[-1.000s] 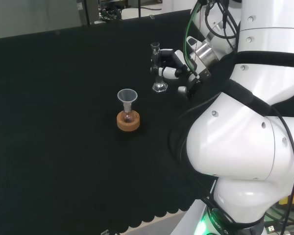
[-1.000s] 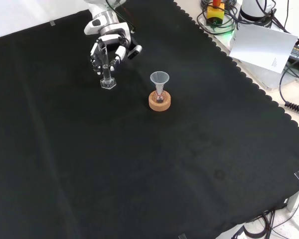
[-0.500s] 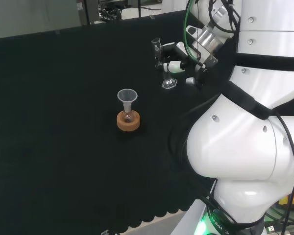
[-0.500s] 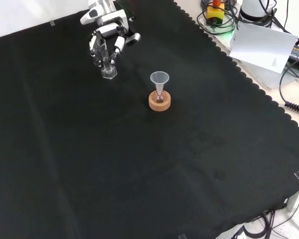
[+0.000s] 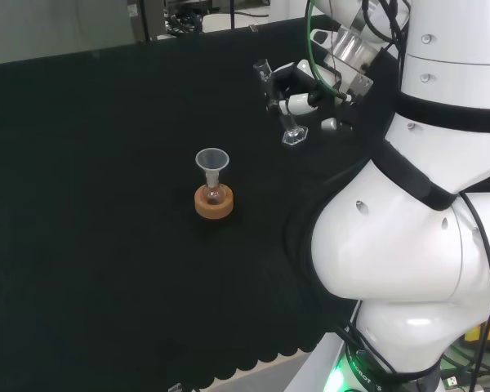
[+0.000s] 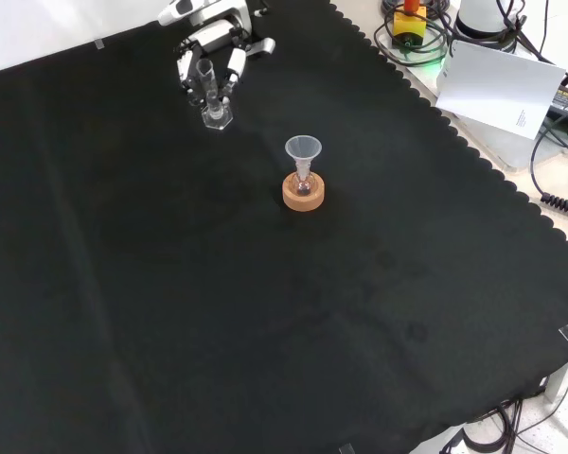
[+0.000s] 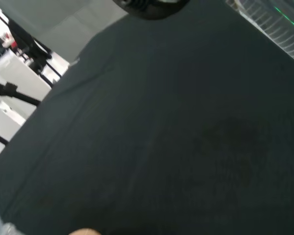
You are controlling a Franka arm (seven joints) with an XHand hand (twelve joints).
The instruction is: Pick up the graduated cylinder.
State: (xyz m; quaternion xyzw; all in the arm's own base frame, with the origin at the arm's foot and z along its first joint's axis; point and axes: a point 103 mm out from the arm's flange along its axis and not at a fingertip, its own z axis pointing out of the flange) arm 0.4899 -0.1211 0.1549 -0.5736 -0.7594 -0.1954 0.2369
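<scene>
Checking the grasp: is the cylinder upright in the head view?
No, the cylinder leans, its foot swung right of its top, in the robot hand.

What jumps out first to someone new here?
In the front view, the hand at the cloth's far edge, fingers curled round a clear graduated cylinder that tilts, its base seemingly off the cloth. Next, mid-cloth, a small flask with a funnel on top, sitting in a cork ring.

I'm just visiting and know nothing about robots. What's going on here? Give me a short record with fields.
scene: bench covered with black cloth
hand: curled round the graduated cylinder
graduated cylinder: tilted, its base off the cloth
also on cloth: small flask with a funnel in its neck, standing on a cork ring
task state: cylinder picked up
</scene>
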